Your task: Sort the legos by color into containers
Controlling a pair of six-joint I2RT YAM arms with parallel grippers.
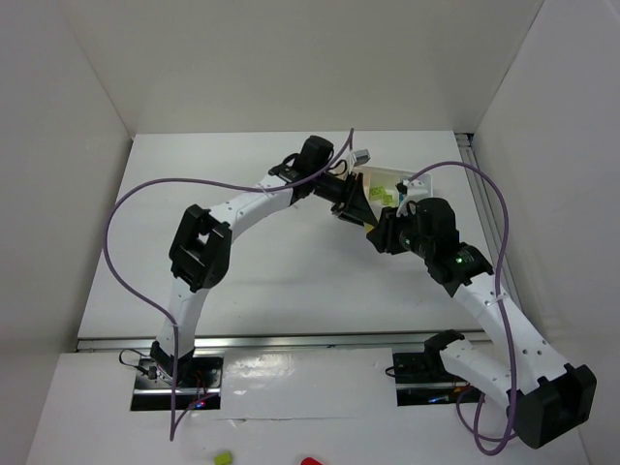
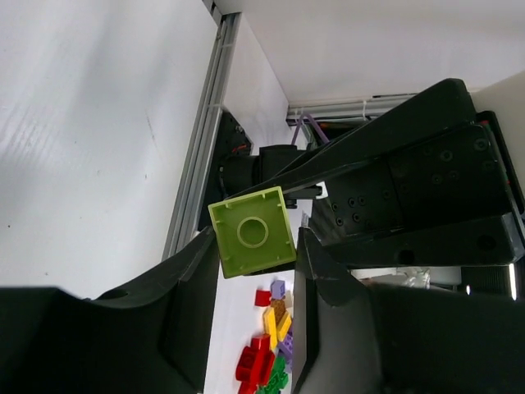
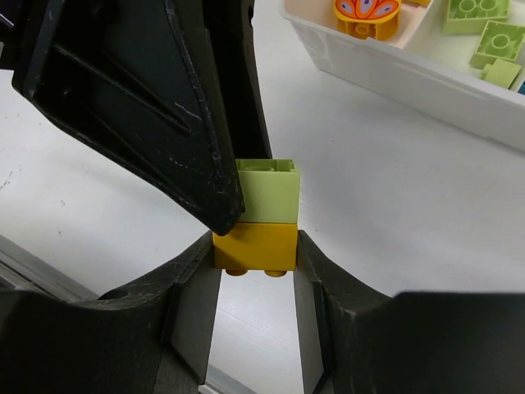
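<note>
Closest to your right wrist camera, the right gripper (image 3: 255, 256) is clamped on a yellow brick (image 3: 262, 240), 1 finger pressed against each side. A lime green brick (image 3: 271, 190) sits stacked directly on top of it, the 2 joined. From the upper left of that view, a black finger (image 3: 164, 107) of the other arm presses against the green brick's left side. You can see part of its partner finger behind it.

Switch to the left wrist view and you get what that one hides. The left gripper (image 2: 254, 246) has both fingers closed on the lime green brick (image 2: 252, 231), seen end-on as a square face with a round ring. The yellow brick is not visible from this side. Between the fingers, farther off, you see a loose pile of bricks (image 2: 267, 353) in red, yellow, purple and green on a white surface.

Only the right wrist view shows you the tray (image 3: 410, 78) clearly. It stands beyond the held stack, well apart from it, and holds an orange piece (image 3: 361, 12) and 3 lime bricks (image 3: 484, 25). You can see a divider between the orange piece and the lime bricks.

From the top external view you see the left gripper (image 1: 354, 208) and right gripper (image 1: 380, 232) meeting tip to tip above the table (image 1: 271, 281), just in front of the tray (image 1: 387, 170). The stack between them is too small to make out.
</note>
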